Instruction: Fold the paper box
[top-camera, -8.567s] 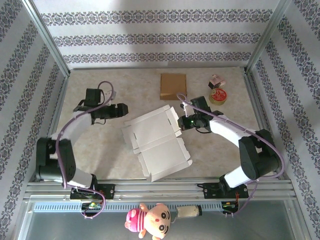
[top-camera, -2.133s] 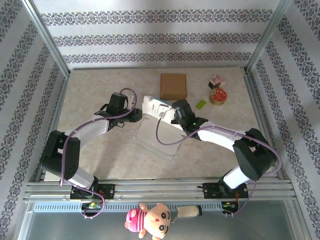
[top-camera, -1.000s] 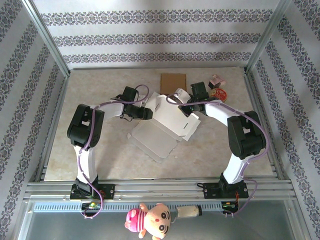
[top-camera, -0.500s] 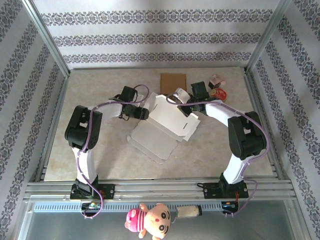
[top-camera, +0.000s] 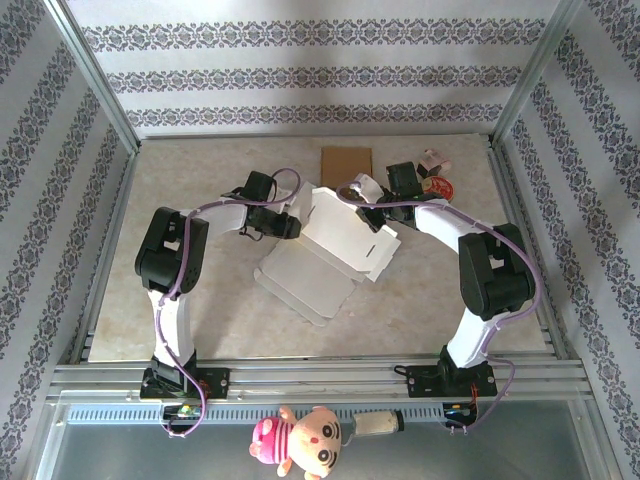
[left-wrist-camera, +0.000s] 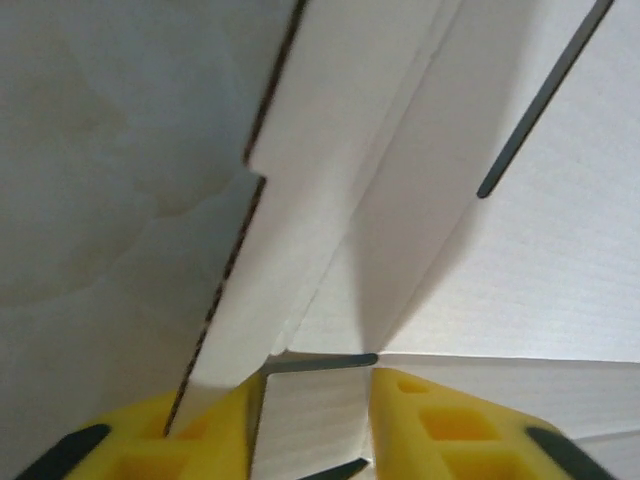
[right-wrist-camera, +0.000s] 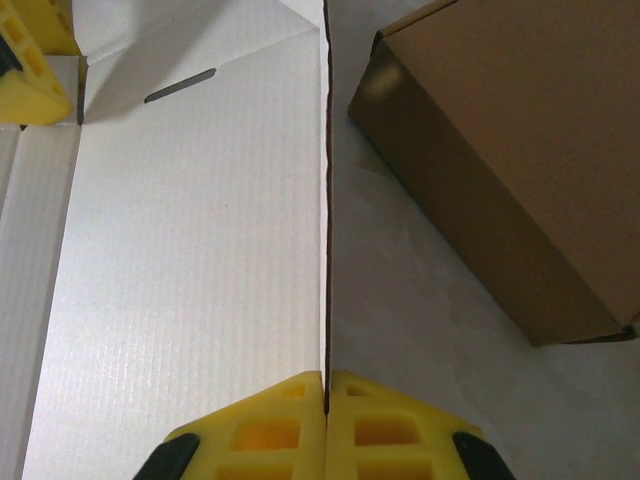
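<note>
A white paper box (top-camera: 340, 240), partly folded, lies near the middle of the tabletop (top-camera: 230, 320), between two robot arms that reach in from the left and the right. Its near half lies flat and its far half is lifted into a tilted panel. The right pincer (right-wrist-camera: 326, 385) is pressed together on the thin right edge of that panel, pinching it (its yellow fingers meet with only the cardboard edge between them). The left pincer (left-wrist-camera: 315, 385) is at the box's left side. Its yellow fingers are spread part way with a side flap between them, the flap's edge against the left finger. Whether it squeezes the flap I cannot tell. A brown box (right-wrist-camera: 500, 170) sits just beside the pinched edge, a strip of tabletop between them. A round red tin (top-camera: 440, 189) lies near the right arm.
</note>
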